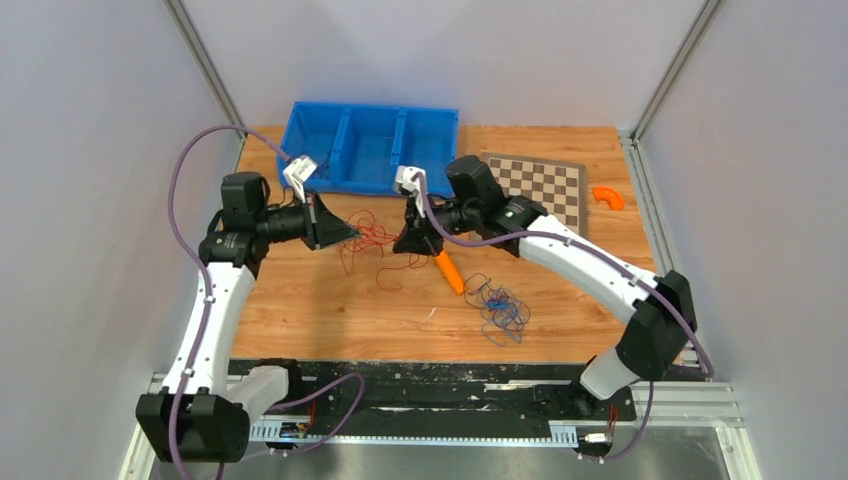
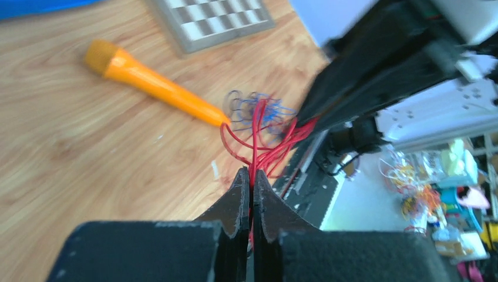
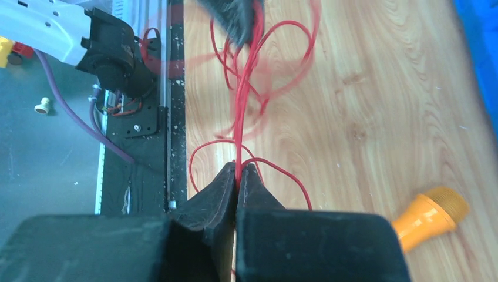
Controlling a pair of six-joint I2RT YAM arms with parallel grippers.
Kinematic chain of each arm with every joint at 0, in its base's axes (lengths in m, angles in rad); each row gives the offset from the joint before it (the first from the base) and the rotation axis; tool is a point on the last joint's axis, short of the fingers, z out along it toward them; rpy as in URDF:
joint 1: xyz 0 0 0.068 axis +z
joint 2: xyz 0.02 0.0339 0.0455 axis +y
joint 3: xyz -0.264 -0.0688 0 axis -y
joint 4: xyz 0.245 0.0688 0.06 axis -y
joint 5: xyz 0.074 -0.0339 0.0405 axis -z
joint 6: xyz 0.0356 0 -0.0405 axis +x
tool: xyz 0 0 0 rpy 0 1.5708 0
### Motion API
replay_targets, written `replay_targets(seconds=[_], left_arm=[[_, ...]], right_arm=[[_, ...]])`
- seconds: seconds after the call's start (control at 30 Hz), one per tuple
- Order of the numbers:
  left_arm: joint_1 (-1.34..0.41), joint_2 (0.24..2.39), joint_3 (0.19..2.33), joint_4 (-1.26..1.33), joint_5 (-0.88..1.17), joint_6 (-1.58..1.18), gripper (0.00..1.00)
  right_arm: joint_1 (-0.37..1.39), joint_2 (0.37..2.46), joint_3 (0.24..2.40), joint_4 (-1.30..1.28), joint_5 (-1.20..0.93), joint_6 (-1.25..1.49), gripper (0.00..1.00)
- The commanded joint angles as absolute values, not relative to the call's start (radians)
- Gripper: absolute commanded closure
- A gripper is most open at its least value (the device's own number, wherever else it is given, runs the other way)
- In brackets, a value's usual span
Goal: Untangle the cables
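A bunch of thin red cables (image 1: 368,240) hangs between my two grippers above the middle of the wooden table. My left gripper (image 1: 352,232) is shut on the red strands, which show pinched at its tips in the left wrist view (image 2: 253,171). My right gripper (image 1: 403,243) is shut on the same red cables (image 3: 241,126), pinched at its tips in the right wrist view (image 3: 238,170). A separate bunch of blue and dark purple cables (image 1: 498,305) lies loose on the table to the right front; it also shows in the left wrist view (image 2: 258,111).
An orange toy microphone (image 1: 449,270) lies beside the right gripper. A blue three-compartment bin (image 1: 368,150) stands at the back. A checkerboard mat (image 1: 540,185) and a small orange curved piece (image 1: 608,197) lie at the back right.
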State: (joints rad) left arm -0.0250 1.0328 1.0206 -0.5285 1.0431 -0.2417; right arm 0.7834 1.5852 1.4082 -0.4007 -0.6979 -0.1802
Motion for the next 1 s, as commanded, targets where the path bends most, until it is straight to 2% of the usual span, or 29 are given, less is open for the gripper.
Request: replay_targets(seconds=[0.0,0.03,0.2,0.4,0.53,0.63,0.8,0.87,0.9,0.97], left_arm=[[0.133,1.056,1.058,-0.627,0.967,-0.096,1.0],[0.175,1.062,1.058,-0.636,0.962,-0.083,1.0],[0.307,1.123,1.057,-0.68,0.961,-0.014,0.87],[0.383,1.173,1.037,-0.716,0.852,0.102,0.99],[0.43,1.216,1.018,-0.698,0.757,0.138,0.92],[0.454,1.261,1.017,-0.697,0.738,0.152,1.0],[0.473,1.293,1.015,-0.685,0.642,0.172,1.0],[0.485,1.297,1.008,-0.653,0.538,0.188,0.92],[0.49,1.3,1.001,-0.647,0.521,0.195,0.81],[0.515,1.311,0.995,-0.641,0.494,0.216,0.74]], right_arm=[[0.706,1.432,1.328,-0.415,-0.674,-0.203,1.0],[0.681,1.409,1.305,-0.414,-0.682,-0.203,1.0],[0.558,1.33,1.262,-0.44,-0.714,-0.202,1.0],[0.361,1.262,1.254,-0.47,-0.775,-0.209,1.0],[0.241,1.222,1.263,-0.49,-0.826,-0.207,1.0],[0.194,1.2,1.255,-0.505,-0.846,-0.216,1.0],[0.102,1.172,1.263,-0.527,-0.861,-0.231,1.0],[0.041,1.166,1.279,-0.527,-0.884,-0.226,1.0],[0.016,1.165,1.288,-0.527,-0.901,-0.222,1.0],[-0.053,1.166,1.304,-0.527,-0.934,-0.212,1.0]])
